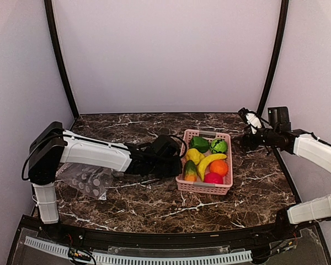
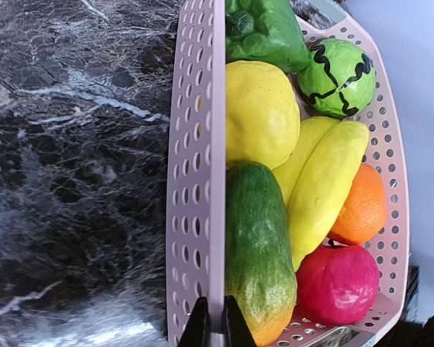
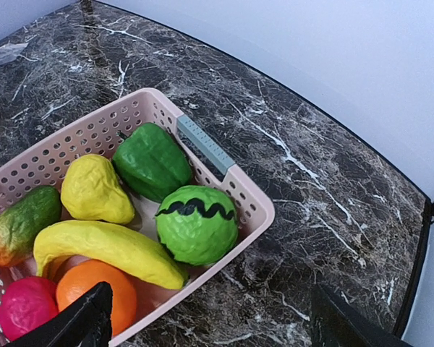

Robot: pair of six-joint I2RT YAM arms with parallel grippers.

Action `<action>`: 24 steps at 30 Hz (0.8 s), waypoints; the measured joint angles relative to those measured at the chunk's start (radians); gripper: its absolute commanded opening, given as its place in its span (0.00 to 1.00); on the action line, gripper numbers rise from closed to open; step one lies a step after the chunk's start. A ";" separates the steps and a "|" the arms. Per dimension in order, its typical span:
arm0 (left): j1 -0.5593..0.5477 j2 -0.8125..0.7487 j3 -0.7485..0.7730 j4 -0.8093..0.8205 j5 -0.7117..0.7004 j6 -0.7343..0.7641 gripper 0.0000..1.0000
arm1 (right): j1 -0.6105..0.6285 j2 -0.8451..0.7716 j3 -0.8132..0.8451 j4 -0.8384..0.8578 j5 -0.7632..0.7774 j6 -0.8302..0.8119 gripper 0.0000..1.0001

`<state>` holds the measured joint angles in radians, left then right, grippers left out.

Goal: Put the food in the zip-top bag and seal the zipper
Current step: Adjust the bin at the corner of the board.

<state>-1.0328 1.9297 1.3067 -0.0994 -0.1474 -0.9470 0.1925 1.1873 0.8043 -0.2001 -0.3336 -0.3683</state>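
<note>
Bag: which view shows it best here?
Top external: the bag lies on the table left of the basket, partly hidden by the left arm. Left wrist shows only basket, food and table. Right wrist has a pale scrap at its upper left edge, perhaps the bag, too little to tell.

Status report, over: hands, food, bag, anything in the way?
Left hand shut on pink basket wall; right hand open, empty. Food all in basket; zip-top bag lies apart. Left arm overhangs bag.
</note>
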 measured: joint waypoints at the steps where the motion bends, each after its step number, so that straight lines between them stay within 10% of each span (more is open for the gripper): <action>1: -0.010 0.012 -0.001 0.035 -0.014 -0.039 0.01 | -0.004 0.000 0.000 0.001 0.002 0.003 0.91; 12: -0.065 0.119 0.033 0.255 -0.051 -0.252 0.42 | -0.024 -0.005 0.000 0.009 0.001 0.011 0.91; 24: -0.066 -0.233 0.008 -0.047 -0.205 0.080 0.73 | -0.028 -0.016 -0.001 0.014 -0.015 0.007 0.90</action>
<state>-1.0992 1.6962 1.3151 -0.1459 -0.3527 -0.8665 0.1642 1.1713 0.8036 -0.1860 -0.3489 -0.3614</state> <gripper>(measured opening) 0.643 0.908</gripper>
